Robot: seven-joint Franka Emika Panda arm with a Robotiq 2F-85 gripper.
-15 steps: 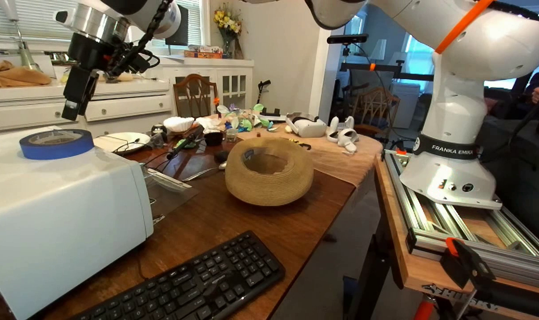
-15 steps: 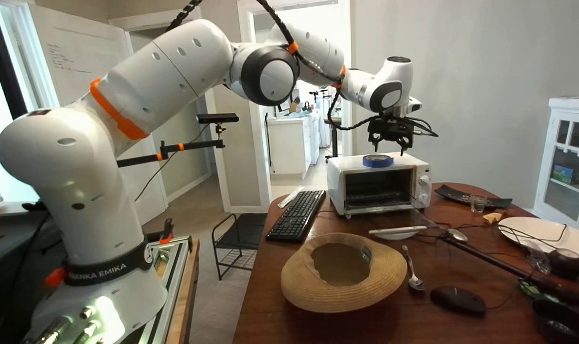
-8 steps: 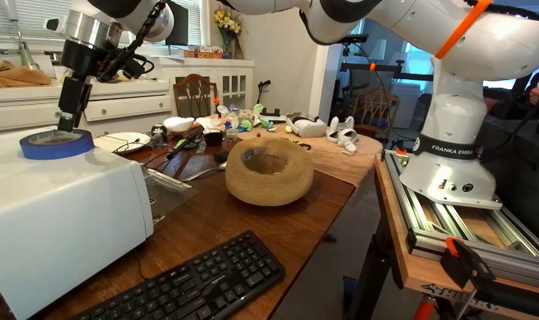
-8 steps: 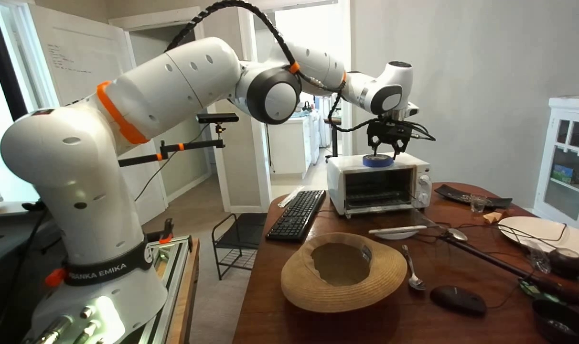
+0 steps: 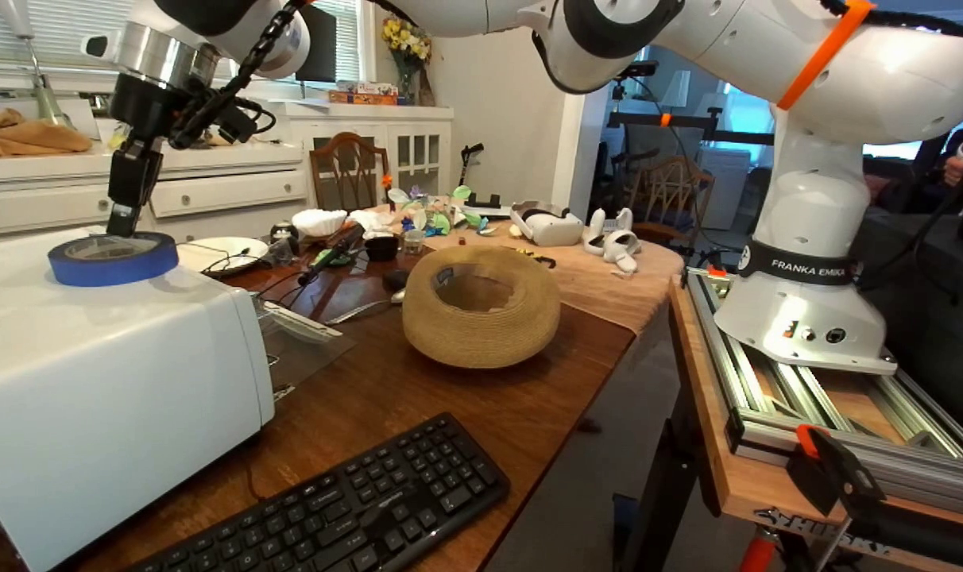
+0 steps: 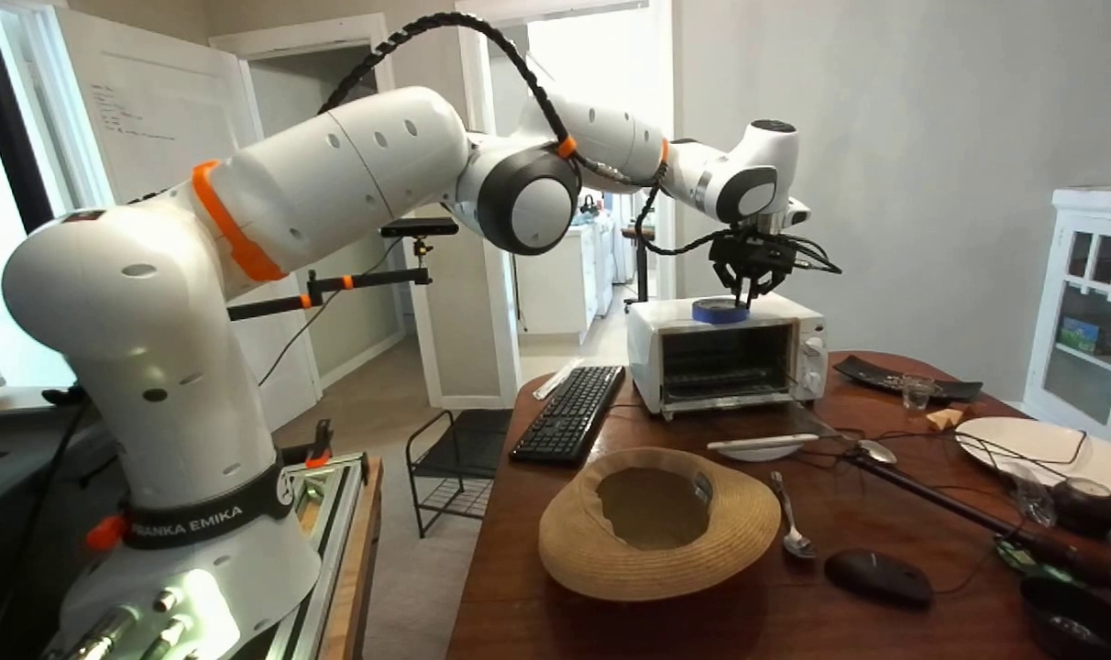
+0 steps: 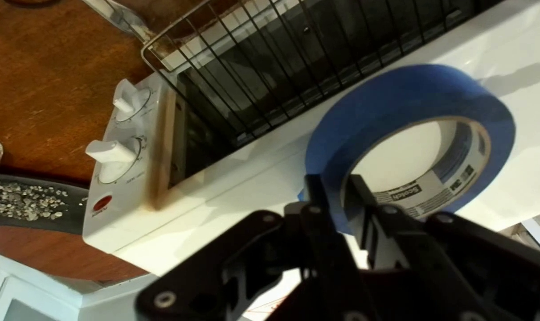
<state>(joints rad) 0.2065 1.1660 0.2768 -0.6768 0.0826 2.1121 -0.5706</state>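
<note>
Hand (image 7: 337, 183) had tape (image 7: 412, 91) pinched by its wall, one finger inside the ring, one outside; tape sat on oven (image 7: 247, 191). Risk, I figured: grip at one side only, so off-centre weight could tilt it or twist it loose.

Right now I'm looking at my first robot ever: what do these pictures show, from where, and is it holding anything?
The white machine is a jointed robot arm. Two pictures look on from outside it; the close-up is taken from its wrist. Its black gripper pinches the wall of a roll of blue Scotch tape, one finger outside the ring, the other inside. The roll sits on top of a white toaster oven. The wooden table also holds a straw hat, a black keyboard and a computer mouse.
</note>
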